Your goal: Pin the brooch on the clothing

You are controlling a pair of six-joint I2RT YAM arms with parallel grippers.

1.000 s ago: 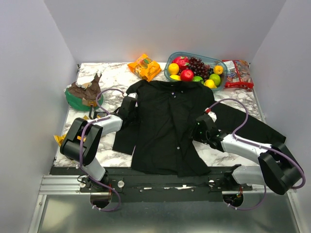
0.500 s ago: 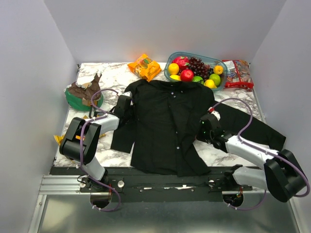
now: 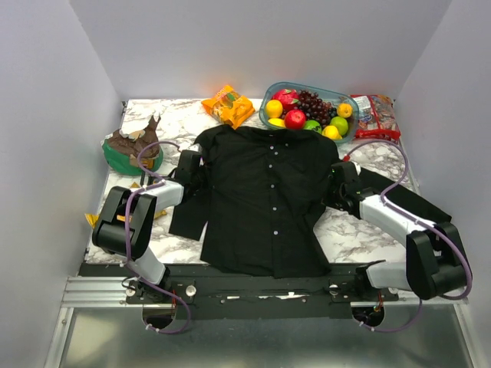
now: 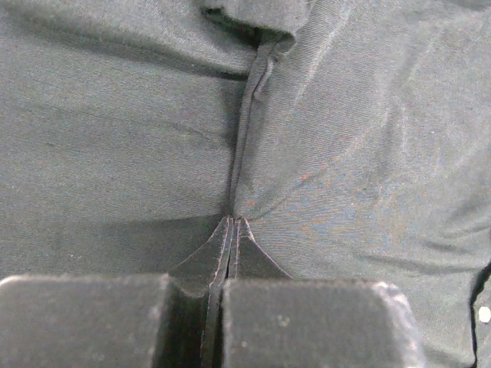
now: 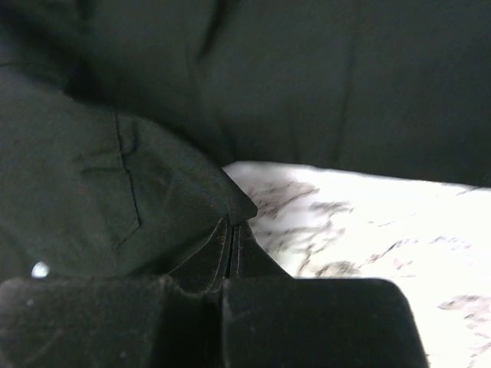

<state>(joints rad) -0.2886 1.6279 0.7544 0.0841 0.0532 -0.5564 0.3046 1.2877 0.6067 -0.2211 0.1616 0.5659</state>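
The clothing (image 3: pixel 268 192), a black button-up shirt with white buttons down the front, lies spread flat on the marble table (image 3: pixel 349 230). My left gripper (image 3: pixel 193 167) is at the shirt's left side by the sleeve. In the left wrist view this gripper (image 4: pixel 232 221) is shut, pinching a pucker of the black fabric (image 4: pixel 345 153). My right gripper (image 3: pixel 335 188) is at the shirt's right side. In the right wrist view it (image 5: pixel 232 222) is shut on a folded edge of the cloth (image 5: pixel 115 192) above the bare marble (image 5: pixel 368 230). The brooch is out of view.
At the back stand a bowl of fruit (image 3: pixel 307 107), an orange snack bag (image 3: pixel 228 104) and a red packet (image 3: pixel 374 115). A green dish of brown scraps (image 3: pixel 130 146) sits at the left edge. The shirt's right sleeve (image 3: pixel 406 203) trails toward the right edge.
Both grippers have shut on the shirt and moved outward and away from me. The left went left and the right went right, pulling the shirt wider and flatter.
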